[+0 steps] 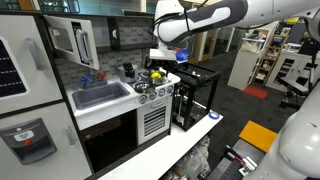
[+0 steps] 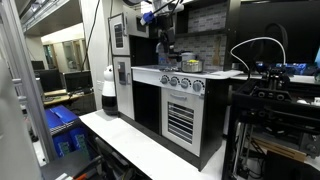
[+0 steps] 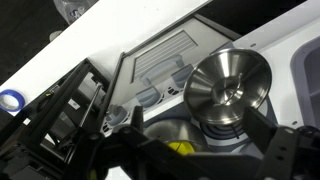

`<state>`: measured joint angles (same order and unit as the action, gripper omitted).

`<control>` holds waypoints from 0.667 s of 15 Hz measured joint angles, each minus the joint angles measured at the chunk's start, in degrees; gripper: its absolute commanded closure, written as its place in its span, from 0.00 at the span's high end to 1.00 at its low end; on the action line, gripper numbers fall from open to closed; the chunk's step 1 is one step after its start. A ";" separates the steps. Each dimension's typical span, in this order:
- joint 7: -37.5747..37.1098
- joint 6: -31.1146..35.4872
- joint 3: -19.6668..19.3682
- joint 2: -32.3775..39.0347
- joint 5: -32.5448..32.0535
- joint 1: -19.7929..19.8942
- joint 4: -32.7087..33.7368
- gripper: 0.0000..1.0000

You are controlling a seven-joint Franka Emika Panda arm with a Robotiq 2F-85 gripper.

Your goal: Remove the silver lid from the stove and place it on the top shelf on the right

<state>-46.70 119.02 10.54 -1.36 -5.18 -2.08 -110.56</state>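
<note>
The silver lid is round and shiny with a centre knob. In the wrist view it lies slightly tilted over a dark stove burner of the white toy kitchen. My gripper hovers just above the stove, its two black fingers spread wide on either side of the lid's near edge, holding nothing. A silver pot with something yellow inside sits beside the lid. In both exterior views the gripper hangs over the stove top. The black shelf unit stands to the right of the stove.
A sink lies left of the stove, with cabinets and a microwave door above. The oven front with knobs faces the white table. A blue ring lies on the table by the shelf frame.
</note>
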 measured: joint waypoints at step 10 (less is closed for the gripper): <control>-16.74 -0.21 -2.03 10.61 -1.14 -4.64 11.04 1.00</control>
<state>-63.44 118.82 8.51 9.25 -6.31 -6.72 -99.52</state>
